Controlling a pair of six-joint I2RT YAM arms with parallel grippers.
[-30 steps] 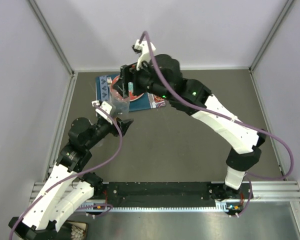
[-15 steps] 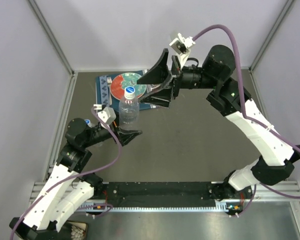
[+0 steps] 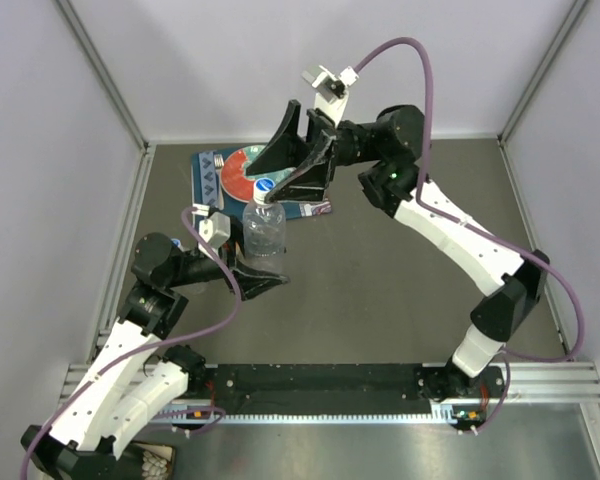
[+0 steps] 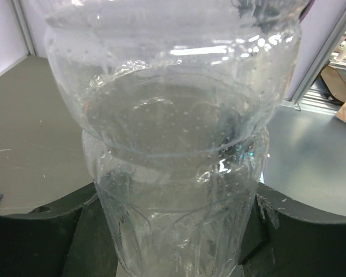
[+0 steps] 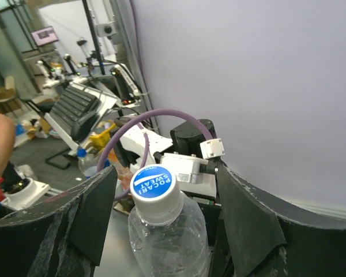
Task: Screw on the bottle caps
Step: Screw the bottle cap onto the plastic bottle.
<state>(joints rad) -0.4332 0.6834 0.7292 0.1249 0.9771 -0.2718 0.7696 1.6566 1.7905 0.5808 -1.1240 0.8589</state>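
Left of centre stands the slim clear plastic water bottle (image 3: 263, 232), upright, its lower body wedged between the two fingers of the left gripper (image 3: 258, 265), which reaches in from the near left. On top sits the small white round plastic screw cap (image 5: 155, 193). From the far right comes the right gripper (image 5: 167, 179), one finger on either side of that cap, with a gap on each side. Behind the bottle, the red-and-teal patterned round plate (image 3: 232, 172) lies on a blue patterned square mat (image 3: 206, 170), far left on the grey table (image 3: 380, 270).

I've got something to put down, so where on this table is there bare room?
Bare table in the middle, bordered by the left tool, the right arm and the front rail; more in the back right corner behind that arm. Crowded back left: plate, bottle and right tool.
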